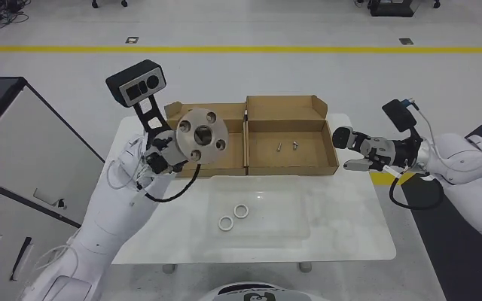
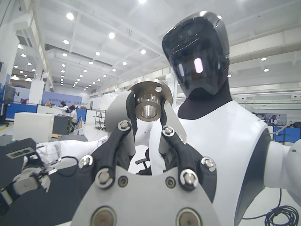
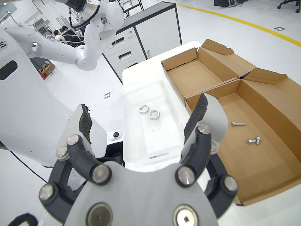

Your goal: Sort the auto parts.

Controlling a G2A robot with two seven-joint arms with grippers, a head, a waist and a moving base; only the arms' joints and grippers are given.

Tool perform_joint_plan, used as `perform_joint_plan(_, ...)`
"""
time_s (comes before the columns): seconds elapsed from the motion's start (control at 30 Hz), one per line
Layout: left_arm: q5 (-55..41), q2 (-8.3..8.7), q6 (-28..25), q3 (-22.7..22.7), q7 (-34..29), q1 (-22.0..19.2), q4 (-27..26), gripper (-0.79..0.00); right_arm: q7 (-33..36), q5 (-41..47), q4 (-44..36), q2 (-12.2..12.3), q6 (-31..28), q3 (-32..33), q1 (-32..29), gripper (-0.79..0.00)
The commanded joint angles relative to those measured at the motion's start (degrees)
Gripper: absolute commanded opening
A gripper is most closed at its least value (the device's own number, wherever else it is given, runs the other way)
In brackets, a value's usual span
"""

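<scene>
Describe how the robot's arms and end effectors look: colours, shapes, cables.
The left arm and right arm have glossy white rounded shells. A black cable loops at each wrist, near a black camera box. The left end effector and right end effector match: silver screwed base plate, black linkages, two curved pale fingers with black ribbed pads.

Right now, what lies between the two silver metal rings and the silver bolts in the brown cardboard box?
Top view: the clear plastic tray's rim, a strip of white table, then the box's front wall.
</scene>
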Motion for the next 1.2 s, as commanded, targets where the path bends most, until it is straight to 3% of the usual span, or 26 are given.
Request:
perform_joint_plan(0.0, -0.97, -0.51, 0.0, -0.24, -0.01, 0.08, 0.08, -0.785, 0.0, 0.0, 0.0, 0.0, 0.0, 0.0, 0.0, 0.0)
perform_joint_plan(0.27, -10.71, -3.24, 0.0, -0.76, -0.02, 1.31, -1.32, -0.785, 0.0, 0.0, 0.0, 0.0, 0.0, 0.0, 0.0, 0.0)
perform_joint_plan(0.47, -10.59, -4.77, 0.0, -1.57, -0.02, 1.79, -0.79, -0.785, 0.0, 0.0, 0.0, 0.0, 0.0, 0.0, 0.0, 0.0)
perform_joint_plan(0.9, 10.58, -3.77, 0.0, -3.81, -0.01, 1.88, 4.03, -0.785, 0.0, 0.0, 0.0, 0.0, 0.0, 0.0, 0.0, 0.0)
perform_joint_plan(1.17, -0.21, -4.36, 0.0, -2.26, -0.01, 2.01, 0.4, -0.785, 0.0, 0.0, 0.0, 0.0, 0.0, 0.0, 0.0, 0.0)
